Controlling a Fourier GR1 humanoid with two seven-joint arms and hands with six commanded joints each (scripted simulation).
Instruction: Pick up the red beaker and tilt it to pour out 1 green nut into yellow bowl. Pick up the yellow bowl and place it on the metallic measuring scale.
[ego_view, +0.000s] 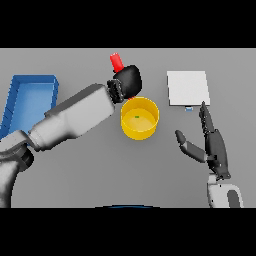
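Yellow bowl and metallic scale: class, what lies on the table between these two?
Nothing: in the head view, only bare grey table separates the yellow bowl from the metallic scale.

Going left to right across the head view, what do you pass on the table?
Blue tray → red beaker in the left hand → yellow bowl → metal scale → right hand.

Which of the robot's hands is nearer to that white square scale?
The right hand. Its straight fingertips reach up almost to the near edge of the scale. The left hand is farther off, beyond the yellow bowl, curled round the red beaker.
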